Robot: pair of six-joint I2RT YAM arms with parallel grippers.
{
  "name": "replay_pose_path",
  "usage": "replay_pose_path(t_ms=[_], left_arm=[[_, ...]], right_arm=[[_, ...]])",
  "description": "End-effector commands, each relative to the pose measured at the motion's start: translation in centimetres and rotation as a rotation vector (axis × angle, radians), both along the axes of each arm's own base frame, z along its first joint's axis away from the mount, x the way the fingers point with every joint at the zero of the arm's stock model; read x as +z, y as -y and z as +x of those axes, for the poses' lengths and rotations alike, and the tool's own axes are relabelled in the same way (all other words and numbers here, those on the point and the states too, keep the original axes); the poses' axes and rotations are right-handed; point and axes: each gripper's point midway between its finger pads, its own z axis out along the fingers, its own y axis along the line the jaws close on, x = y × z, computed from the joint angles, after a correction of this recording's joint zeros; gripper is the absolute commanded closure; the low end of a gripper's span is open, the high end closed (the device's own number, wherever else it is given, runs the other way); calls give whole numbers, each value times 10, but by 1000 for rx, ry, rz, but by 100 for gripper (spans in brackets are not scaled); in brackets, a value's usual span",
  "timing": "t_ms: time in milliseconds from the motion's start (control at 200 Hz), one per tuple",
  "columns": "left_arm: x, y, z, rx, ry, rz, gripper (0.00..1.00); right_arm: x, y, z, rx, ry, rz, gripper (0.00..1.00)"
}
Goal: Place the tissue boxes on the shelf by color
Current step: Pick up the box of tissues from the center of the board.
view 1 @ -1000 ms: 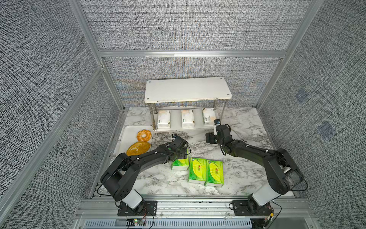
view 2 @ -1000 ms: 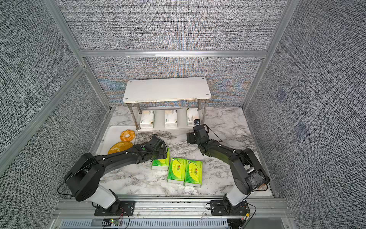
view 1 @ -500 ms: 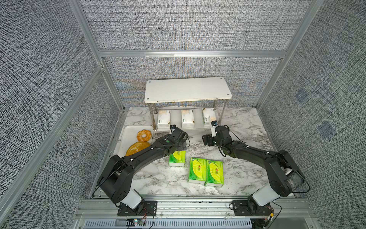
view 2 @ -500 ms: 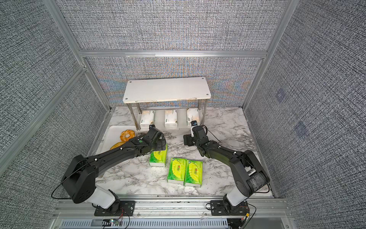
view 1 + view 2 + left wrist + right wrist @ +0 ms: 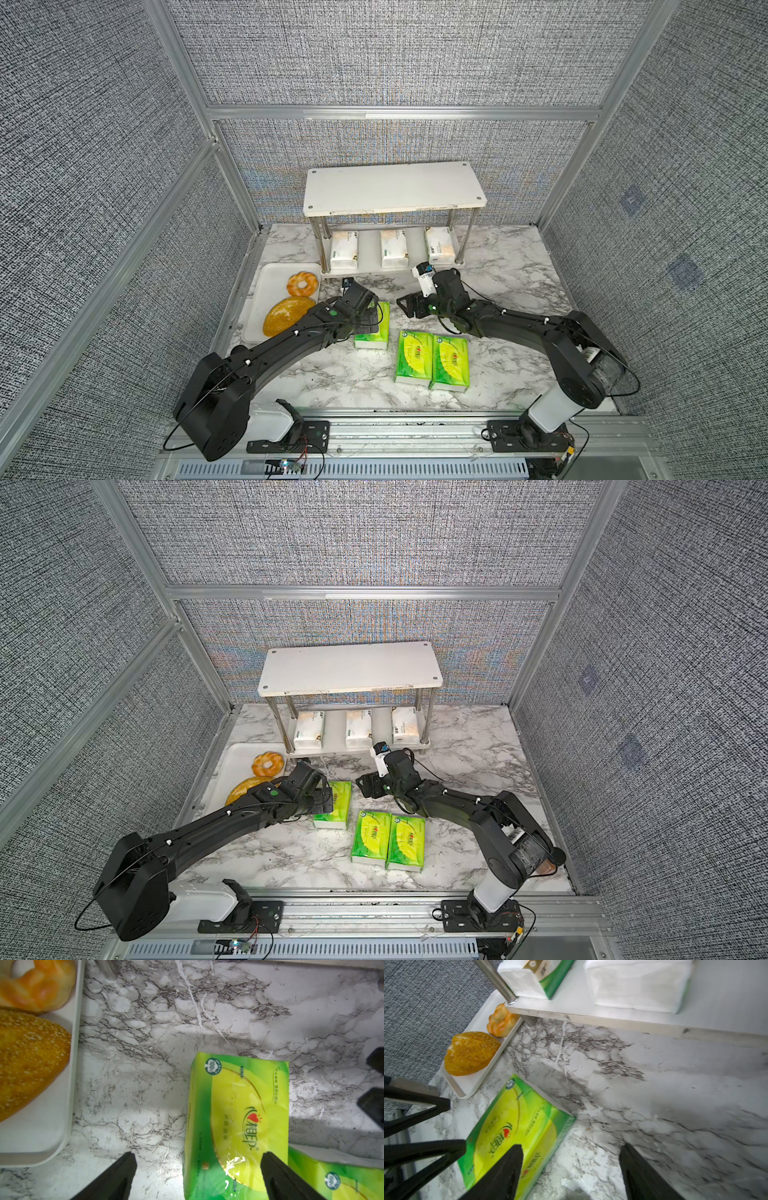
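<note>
Three white-cream tissue boxes (image 5: pixel 394 252) stand on the lower board of the shelf (image 5: pixel 395 187); its top board is bare. Three green tissue boxes lie on the marble. Two of them (image 5: pixel 432 359) lie side by side. The third green box (image 5: pixel 376 328) (image 5: pixel 239 1115) lies apart to their left. My left gripper (image 5: pixel 370 318) (image 5: pixel 195 1159) hovers open over it, one finger above its top face and one over bare marble. Facing that box from the right, my right gripper (image 5: pixel 409 307) (image 5: pixel 571 1157) is open with only marble between its fingers.
A white tray (image 5: pixel 268 272) at the left holds an orange bread ring (image 5: pixel 302 283) and a loaf (image 5: pixel 289 313). The shelf's metal legs (image 5: pixel 465 237) stand just behind the grippers. Grey fabric walls close in three sides.
The left gripper pulled the third green box slightly away from the other two, then opened wide over it. The right gripper moved left from the shelf toward that box and its jaws narrowed somewhat.
</note>
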Motion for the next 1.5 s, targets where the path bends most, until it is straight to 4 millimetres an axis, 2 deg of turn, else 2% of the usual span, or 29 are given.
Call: replay_pose_path(t_ms=[0,150,300,440,540,1121,1491], left_arm=[[3,8,6,-41,-2,-37,2],[0,7,10,-52,-13,-56,1],[-7,4,9,-49,-19,-87,1],[-13,5,9,-57,-16,-125,1],[-14,11,10,-79,-6,-151,1],[-33,40,27,-114,-8,-263,1],[-46,53,32,-143,-14,-322,3]], right_arm=[[1,-25,-8,70,-22,58,27],[-16,-39,-10,95,-63,62,33],[-33,-45,-14,118,-104,61,43],[-55,-36,-13,109,-149,45,56],[-64,-27,-10,91,-164,38,59],[-88,2,-1,42,-210,12,65],[-95,6,-1,35,-222,-2,65]])
